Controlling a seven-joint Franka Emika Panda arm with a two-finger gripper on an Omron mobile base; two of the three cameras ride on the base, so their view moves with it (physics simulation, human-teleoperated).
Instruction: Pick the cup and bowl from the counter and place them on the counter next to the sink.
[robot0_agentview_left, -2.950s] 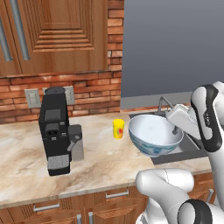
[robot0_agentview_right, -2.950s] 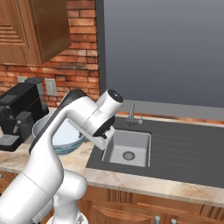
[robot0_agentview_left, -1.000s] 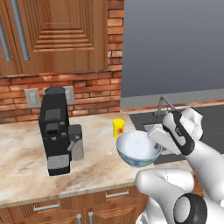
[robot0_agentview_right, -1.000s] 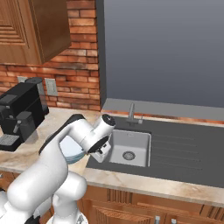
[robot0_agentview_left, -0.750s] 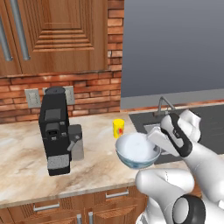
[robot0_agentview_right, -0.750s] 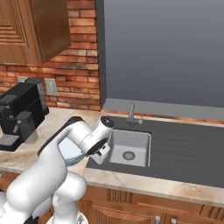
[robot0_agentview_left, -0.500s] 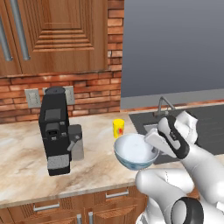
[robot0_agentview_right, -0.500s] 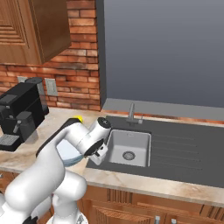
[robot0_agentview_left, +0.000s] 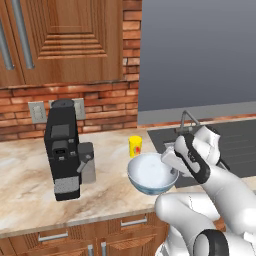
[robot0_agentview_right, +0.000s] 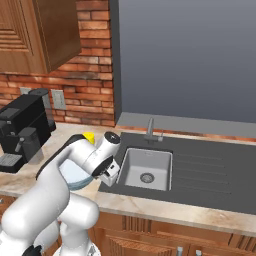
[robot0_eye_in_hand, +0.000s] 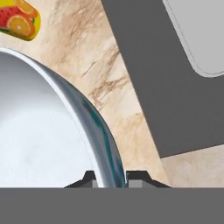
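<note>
Lower and further from the sink (robot0_agentview_left: 200, 137) than a few seconds back, the bowl (robot0_agentview_left: 151, 173) has come down with our arm from above the basin's edge to just over the counter (robot0_agentview_left: 30, 177), and over the last second it has kept sinking and drifting toward the coffee machine (robot0_agentview_left: 62, 147). Our gripper (robot0_eye_in_hand: 110, 178) is pinched narrow on the bowl's rim, one fingertip inside the white wall and one outside on the blue-grey pattern, so the bowl hangs out from the hand on the side away from the sink. What the set-down turns on is the gap beneath: from the hand view we see marbled stone directly under the rim, with the sink's dark surround just beside it on the gripper's other side. The cup (robot0_agentview_left: 135, 146) stands beyond the bowl, near the wall, apart from it. We judge the bowl is nearly placed
</note>
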